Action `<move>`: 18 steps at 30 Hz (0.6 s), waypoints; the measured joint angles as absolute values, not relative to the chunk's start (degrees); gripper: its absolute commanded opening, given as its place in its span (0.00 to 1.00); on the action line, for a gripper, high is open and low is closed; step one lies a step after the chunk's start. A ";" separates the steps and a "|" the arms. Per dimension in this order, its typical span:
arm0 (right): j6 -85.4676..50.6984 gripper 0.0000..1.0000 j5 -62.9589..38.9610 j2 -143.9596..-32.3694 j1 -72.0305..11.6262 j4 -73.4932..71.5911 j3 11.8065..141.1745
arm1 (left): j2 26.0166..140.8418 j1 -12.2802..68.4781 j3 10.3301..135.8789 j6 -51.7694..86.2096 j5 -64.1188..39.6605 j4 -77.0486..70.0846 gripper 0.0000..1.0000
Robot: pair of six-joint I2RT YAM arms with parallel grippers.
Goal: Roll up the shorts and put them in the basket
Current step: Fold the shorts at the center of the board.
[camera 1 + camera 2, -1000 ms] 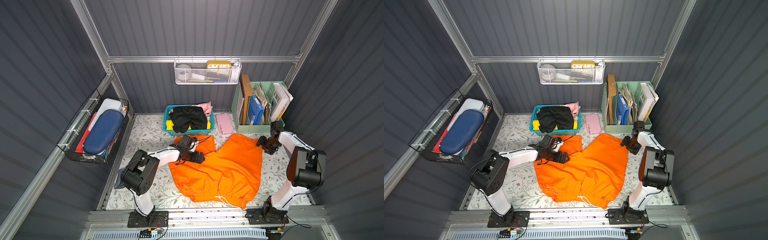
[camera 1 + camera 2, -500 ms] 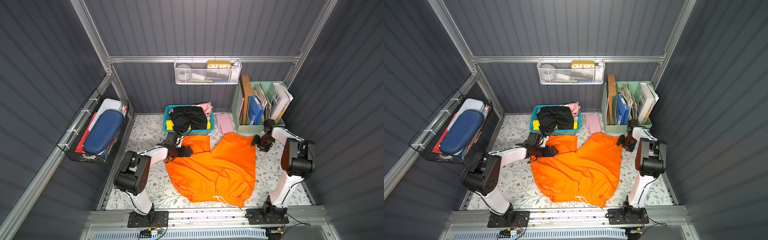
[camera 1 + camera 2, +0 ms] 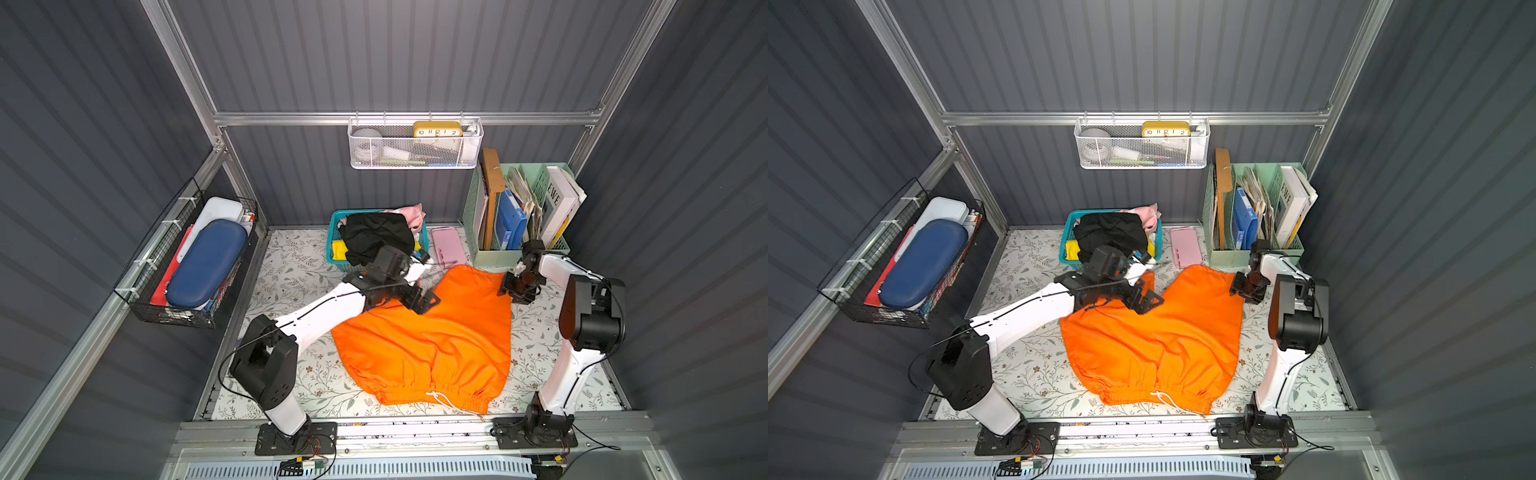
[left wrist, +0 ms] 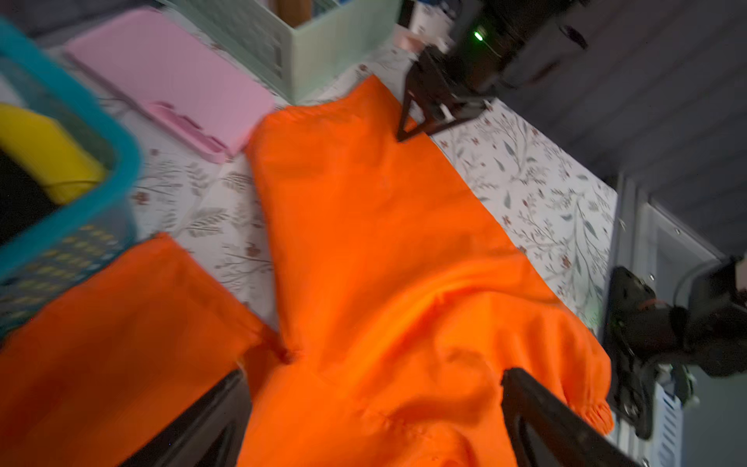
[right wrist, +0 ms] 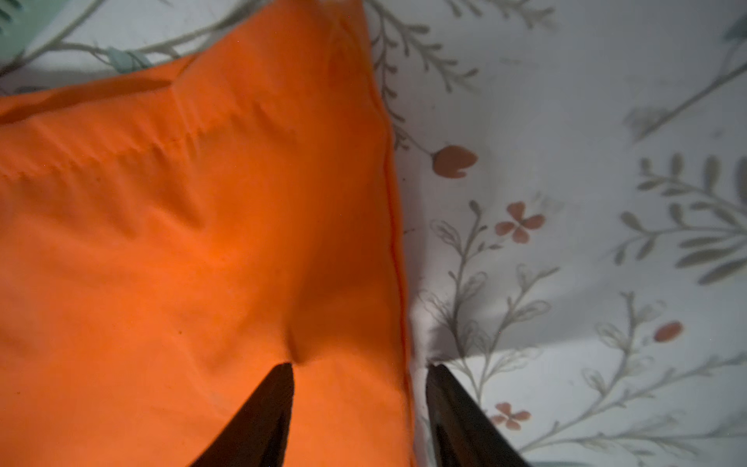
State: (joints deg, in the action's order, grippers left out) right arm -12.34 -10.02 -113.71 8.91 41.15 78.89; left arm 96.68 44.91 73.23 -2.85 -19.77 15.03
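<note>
In both top views we get bright, even overhead light, sharp except for the motion-blurred left gripper, with soft shadows under the arms on the floral tabletop [image 3: 291,266]. Our left wrist view is dimmer and motion-smeared, worst at the teal basket [image 4: 125,161], well beyond the jaws of the left gripper [image 4: 374,372]. Our right wrist view is dim and soft. The orange shorts [image 5: 182,242] glow ahead of the jaws of the right gripper [image 5: 360,366], with a shadow band on the tabletop just beside them.

Orange shorts [image 3: 1154,345] lie spread on the table [image 3: 1034,365], left end effector [image 3: 1151,303] and right end effector [image 3: 1241,295] at their legs.
</note>
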 measured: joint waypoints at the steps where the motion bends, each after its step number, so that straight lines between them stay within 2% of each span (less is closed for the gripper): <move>1: -12.10 0.41 -10.17 -113.99 8.91 41.15 79.00 | 97.45 47.46 73.23 -3.51 -19.46 15.90 1.00; 2: -11.77 0.35 -10.31 -114.34 8.91 41.25 79.26 | 98.35 49.91 73.28 -3.99 -19.00 16.86 1.00; 8: -12.12 0.19 -11.42 -116.14 8.97 40.58 80.79 | 103.00 60.45 75.00 -4.49 -15.33 20.32 1.00; 11: -12.21 0.01 -12.19 -116.46 9.06 40.40 80.90 | 105.12 65.30 77.89 -4.45 -12.67 20.38 1.00; 18: -12.36 0.00 -12.86 -116.51 9.06 40.29 80.93 | 111.85 74.41 82.37 -2.61 -6.02 18.31 1.00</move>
State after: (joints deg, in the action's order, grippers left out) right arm -12.36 -12.86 -116.51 9.06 40.29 80.93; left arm 111.85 74.41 82.37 -2.61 -6.02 18.31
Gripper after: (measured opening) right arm 0.043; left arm 0.997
